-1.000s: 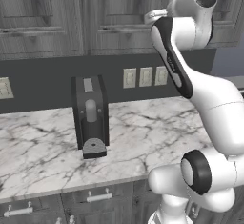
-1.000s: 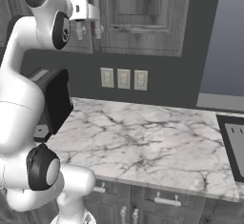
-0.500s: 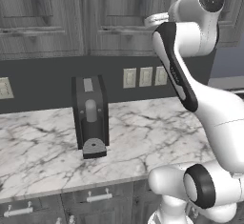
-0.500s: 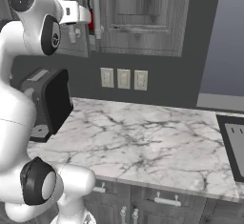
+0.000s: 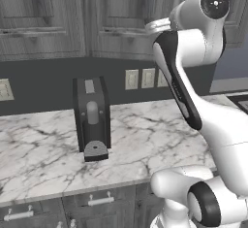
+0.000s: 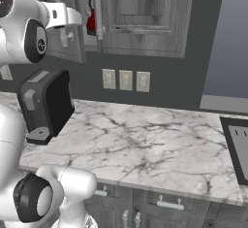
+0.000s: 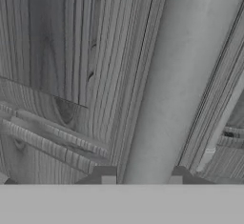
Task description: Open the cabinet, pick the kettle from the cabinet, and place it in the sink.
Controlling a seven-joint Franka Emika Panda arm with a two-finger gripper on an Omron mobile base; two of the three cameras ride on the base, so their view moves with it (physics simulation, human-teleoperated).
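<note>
Step in hand: opening the cabinet point(image 6: 145, 8), the first of three stages; the left door stands slightly ajar at the seam, and a sliver of the red kettle point(image 6: 90, 21) shows through the gap between the doors, inside the cabinet. Gripper point(image 7: 141, 176): raised to the upper cabinet, jaws narrowed around a long vertical silver bar handle point(image 7: 167, 89), one dark tip on each side of the bar at the bottom of the hand view; the hold reads as a clasp on the handle, though actual contact of the pads cannot be confirmed. Next move, by judgement: an outward pull along the door's arc, wrist following the swing so the bar does not slip, until the opening is wide enough to reach in. Sink point(image 6: 237, 149): black basin at the far right of the marble worktop point(image 6: 145, 144), well apart from the cabinet. Coffee machine point(image 5: 92, 118): on the worktop, not involved.
</note>
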